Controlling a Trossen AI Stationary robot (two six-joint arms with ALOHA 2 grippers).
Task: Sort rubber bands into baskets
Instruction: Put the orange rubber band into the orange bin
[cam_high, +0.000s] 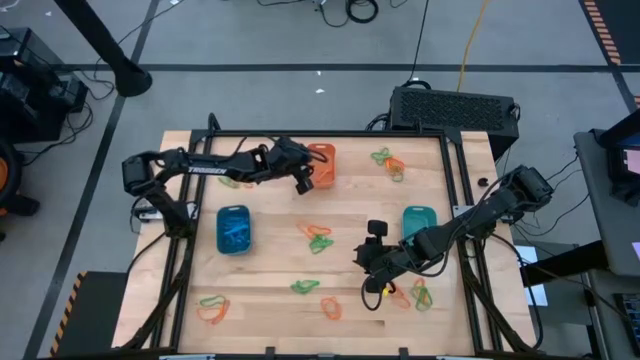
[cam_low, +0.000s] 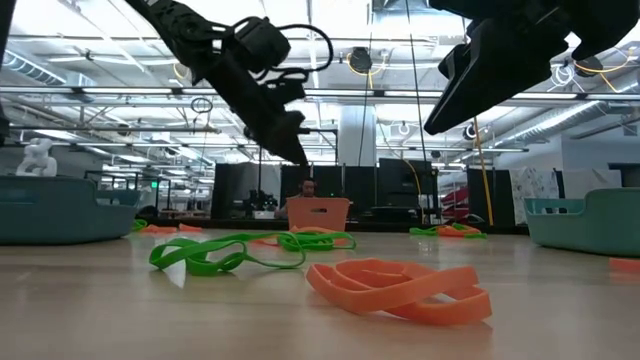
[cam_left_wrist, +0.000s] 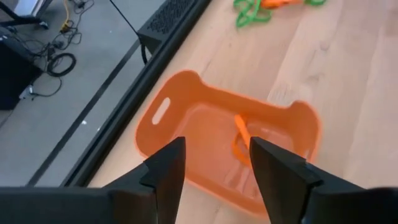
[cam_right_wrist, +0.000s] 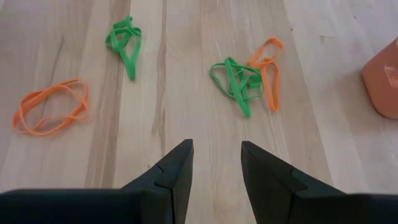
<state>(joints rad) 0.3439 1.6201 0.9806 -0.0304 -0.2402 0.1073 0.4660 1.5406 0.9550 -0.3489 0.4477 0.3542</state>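
wooden table (cam_high: 270, 215) with baskets (cam_high: 233, 229), rubber bands (cam_high: 318, 237)

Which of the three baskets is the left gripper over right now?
The orange basket at the table's far edge. The left gripper hangs open right above it, an orange band inside. The blue basket and teal basket sit nearer the front, apart from it.

place: lab/workshop | signs: ceiling trusses (cam_low: 120, 95); floor cables (cam_high: 350, 10); equipment racks (cam_low: 400, 185)
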